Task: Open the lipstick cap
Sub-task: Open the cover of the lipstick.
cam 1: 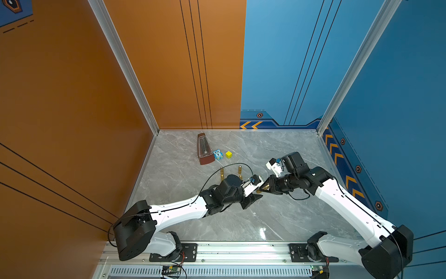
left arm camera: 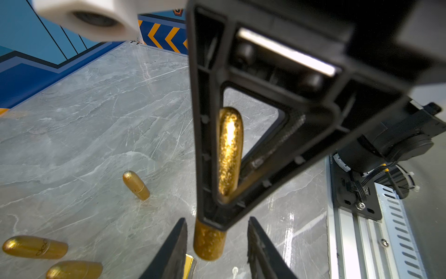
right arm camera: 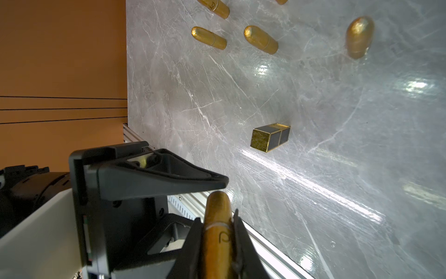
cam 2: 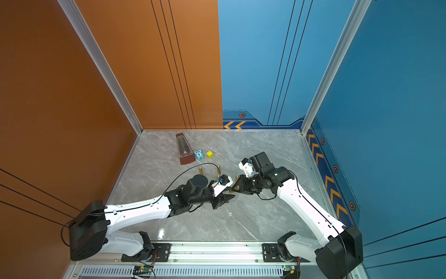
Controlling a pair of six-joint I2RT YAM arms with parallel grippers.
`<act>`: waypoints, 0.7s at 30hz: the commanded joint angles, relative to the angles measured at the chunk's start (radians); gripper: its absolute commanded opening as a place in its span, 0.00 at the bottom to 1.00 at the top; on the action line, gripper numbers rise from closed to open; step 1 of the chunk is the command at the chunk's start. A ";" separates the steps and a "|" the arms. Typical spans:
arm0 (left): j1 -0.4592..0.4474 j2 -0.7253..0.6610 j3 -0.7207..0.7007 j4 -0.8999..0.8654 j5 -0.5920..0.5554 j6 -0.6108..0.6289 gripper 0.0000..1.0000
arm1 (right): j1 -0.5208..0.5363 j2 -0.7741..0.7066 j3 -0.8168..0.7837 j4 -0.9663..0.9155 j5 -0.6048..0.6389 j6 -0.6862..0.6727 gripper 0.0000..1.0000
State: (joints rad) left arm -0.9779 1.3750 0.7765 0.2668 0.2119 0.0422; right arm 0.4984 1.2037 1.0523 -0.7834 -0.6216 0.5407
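1. Spare gold lipsticks point(cam 1: 222, 171) lie loose on the grey surface point(cam 1: 241, 217), on the far side of the left arm; not in play
2. Left end effector point(left arm camera: 216, 224): spread, one finger on each side of the free end of the lipstick point(left arm camera: 209, 241). The left wrist view shows a sliver of gap on both sides; nothing pinched yet
3. Lipstick: in mid-air above the surface, spanning the two end effectors near the surface's middle. Judged small, light and rigid. The shell is glittered gold and round in section, so likely slick under flat pads and apt to roll or squirt out of a glancing pinch. The hard shell should bear a firm squeeze. Cap presumably a friction fit, so pull straight along the axis
4. Where to hold: on the straight cylindrical wall of the free end, across its full width, not the very tip. A thin seam ring shows in the right wrist view right at the right fingertips; the left grip should stay on its own side of it
5. Right end effector point(right arm camera: 217, 217): pressed onto the lipstick body, pinching it from both sides. Its fingertips look to reach the seam, which could clamp the two halves together. Cannot tell which half is the cap
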 commanded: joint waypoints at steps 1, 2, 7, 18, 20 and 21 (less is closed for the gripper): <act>-0.013 0.020 0.036 0.013 0.013 0.016 0.34 | 0.006 -0.022 -0.013 0.029 -0.027 0.017 0.09; -0.013 0.023 0.040 0.013 0.015 0.017 0.31 | 0.006 -0.023 -0.013 0.031 -0.029 0.019 0.08; -0.013 0.033 0.040 0.013 0.013 0.022 0.20 | 0.006 -0.024 -0.016 0.037 -0.029 0.020 0.08; -0.016 0.032 0.023 0.011 -0.043 0.004 0.00 | 0.000 -0.072 -0.001 0.052 0.053 0.006 0.28; -0.016 0.028 0.014 0.012 -0.047 -0.002 0.00 | -0.004 -0.090 0.000 0.047 0.103 0.000 0.37; -0.016 0.025 0.012 0.011 -0.044 -0.004 0.00 | -0.007 -0.096 -0.003 0.047 0.117 -0.003 0.38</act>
State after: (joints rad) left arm -0.9844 1.3922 0.7876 0.2871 0.1886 0.0555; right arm 0.4973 1.1446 1.0458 -0.7628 -0.5747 0.5491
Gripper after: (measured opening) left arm 0.211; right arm 0.369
